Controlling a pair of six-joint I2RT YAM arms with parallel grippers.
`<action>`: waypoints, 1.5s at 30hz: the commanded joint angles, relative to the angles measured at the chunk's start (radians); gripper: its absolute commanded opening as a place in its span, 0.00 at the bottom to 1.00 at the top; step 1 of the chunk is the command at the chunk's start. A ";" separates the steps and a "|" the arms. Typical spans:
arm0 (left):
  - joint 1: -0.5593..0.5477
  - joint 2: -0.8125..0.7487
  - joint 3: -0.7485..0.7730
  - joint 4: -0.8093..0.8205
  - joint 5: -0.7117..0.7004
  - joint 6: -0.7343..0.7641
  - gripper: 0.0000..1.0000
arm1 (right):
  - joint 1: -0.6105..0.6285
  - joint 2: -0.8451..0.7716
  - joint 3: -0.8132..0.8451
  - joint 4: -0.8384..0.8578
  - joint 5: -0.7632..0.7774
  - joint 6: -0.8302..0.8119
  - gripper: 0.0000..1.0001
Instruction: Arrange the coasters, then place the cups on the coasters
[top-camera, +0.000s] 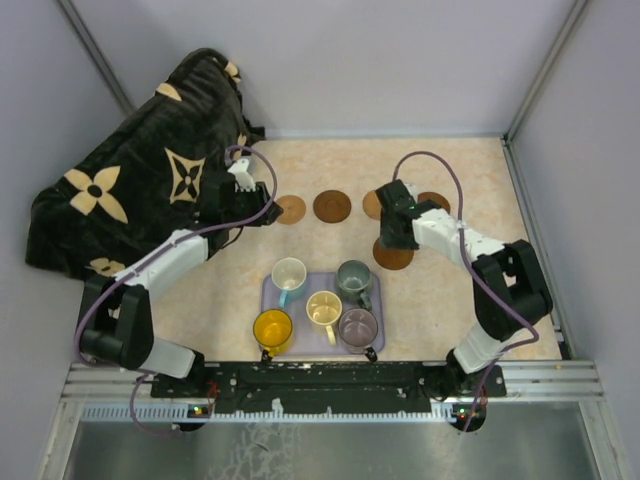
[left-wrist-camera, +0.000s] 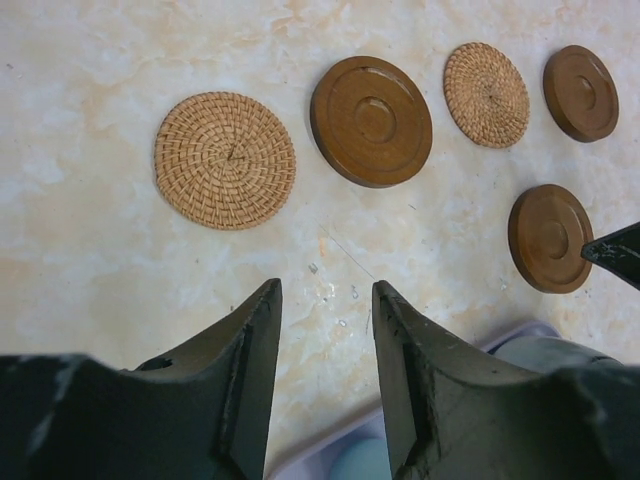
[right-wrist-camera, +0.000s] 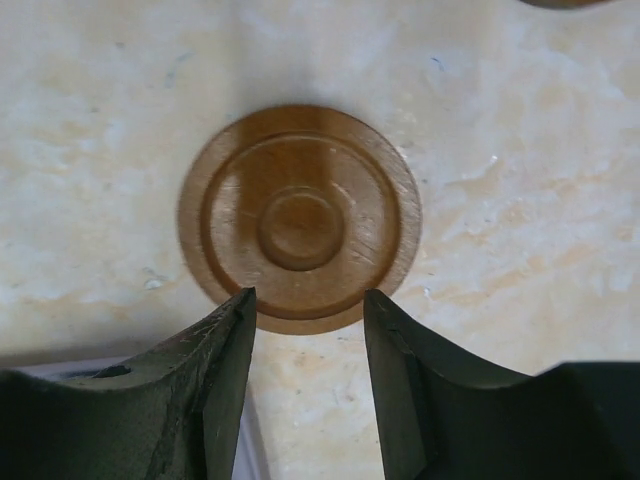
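Five coasters lie on the table. In the left wrist view a woven tan coaster (left-wrist-camera: 225, 160), a dark wooden coaster (left-wrist-camera: 371, 121), a second woven coaster (left-wrist-camera: 486, 94) and another dark coaster (left-wrist-camera: 580, 92) form a row. A further dark coaster (left-wrist-camera: 550, 238) lies nearer. My left gripper (left-wrist-camera: 327, 300) (top-camera: 262, 208) hangs open and empty just short of the row. My right gripper (right-wrist-camera: 308, 305) (top-camera: 392, 238) is open over the near edge of that nearer dark coaster (right-wrist-camera: 300, 218) (top-camera: 393, 255), not touching it. The cups stand on the tray: white-blue (top-camera: 289, 273), grey-green (top-camera: 353, 277), cream (top-camera: 324, 308), yellow (top-camera: 272, 327), mauve (top-camera: 358, 325).
The lavender tray (top-camera: 378, 345) sits at the near middle of the table between the arm bases. A black blanket with tan flower prints (top-camera: 130, 190) fills the far left corner, close behind the left arm. Walls enclose the table on three sides.
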 joint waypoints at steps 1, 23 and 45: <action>-0.014 -0.054 -0.023 -0.015 -0.011 -0.007 0.48 | -0.036 -0.059 -0.037 0.030 0.040 0.036 0.48; -0.026 -0.035 -0.044 0.004 -0.016 -0.039 0.50 | -0.143 0.112 -0.036 0.065 -0.070 0.050 0.46; -0.026 0.024 -0.012 0.018 -0.044 -0.013 0.50 | -0.065 0.353 0.126 0.089 -0.224 0.047 0.36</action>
